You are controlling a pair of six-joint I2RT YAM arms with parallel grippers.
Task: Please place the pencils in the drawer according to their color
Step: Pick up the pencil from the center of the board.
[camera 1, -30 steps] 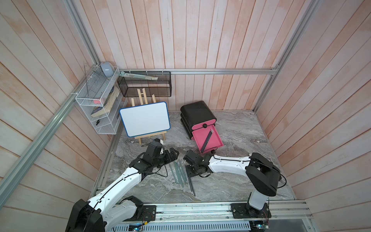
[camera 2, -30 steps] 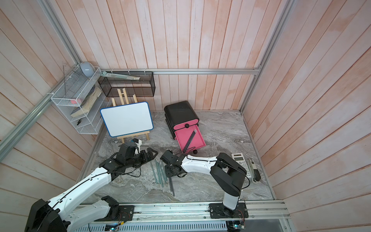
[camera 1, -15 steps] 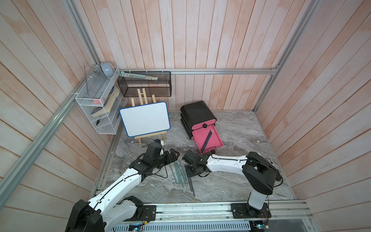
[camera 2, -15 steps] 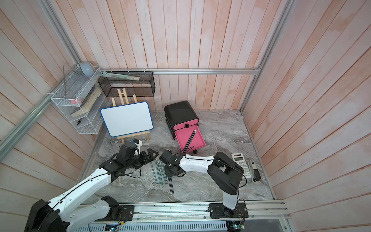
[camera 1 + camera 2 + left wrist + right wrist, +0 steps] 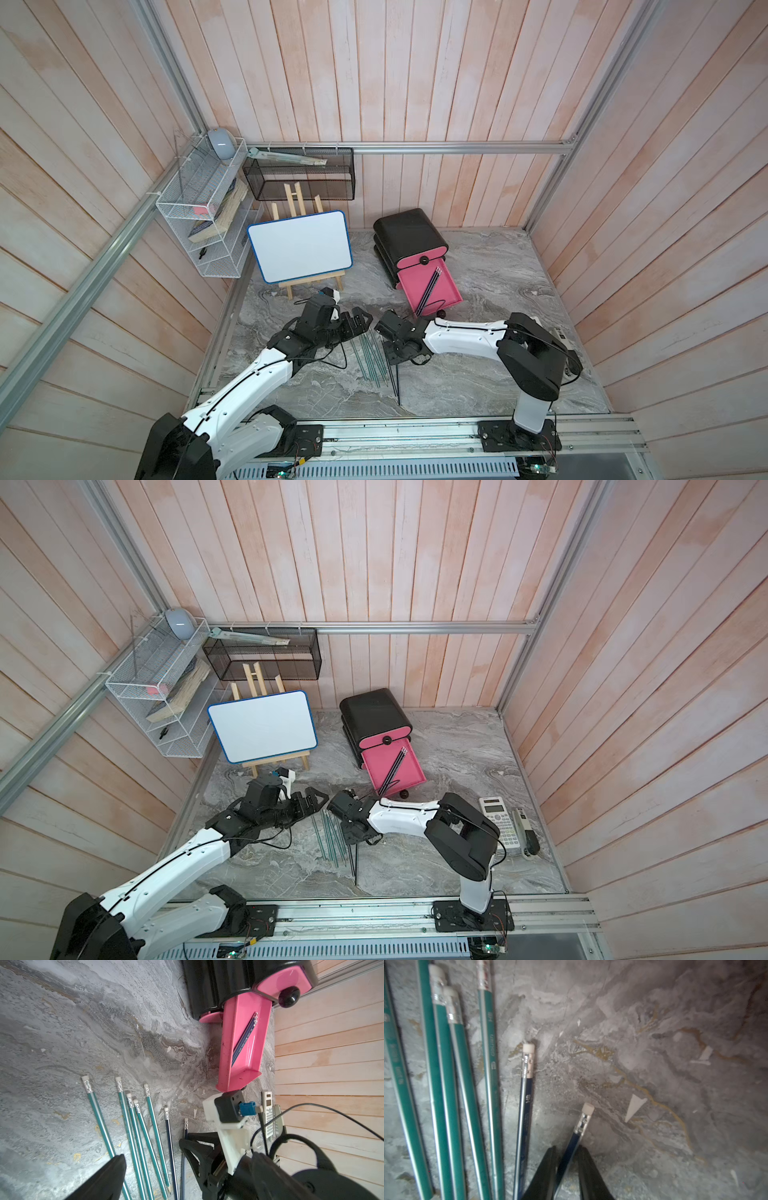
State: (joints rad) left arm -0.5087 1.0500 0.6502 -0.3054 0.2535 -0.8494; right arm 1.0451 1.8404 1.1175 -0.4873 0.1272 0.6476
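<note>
One dark pencil point(image 5: 579, 1130) (eraser-tipped), right gripper point(image 5: 566, 1149) astride

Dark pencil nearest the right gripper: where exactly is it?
In the right wrist view, the dark pencil lies on the marble table, straddled by the right gripper, beside a second dark pencil.
</note>
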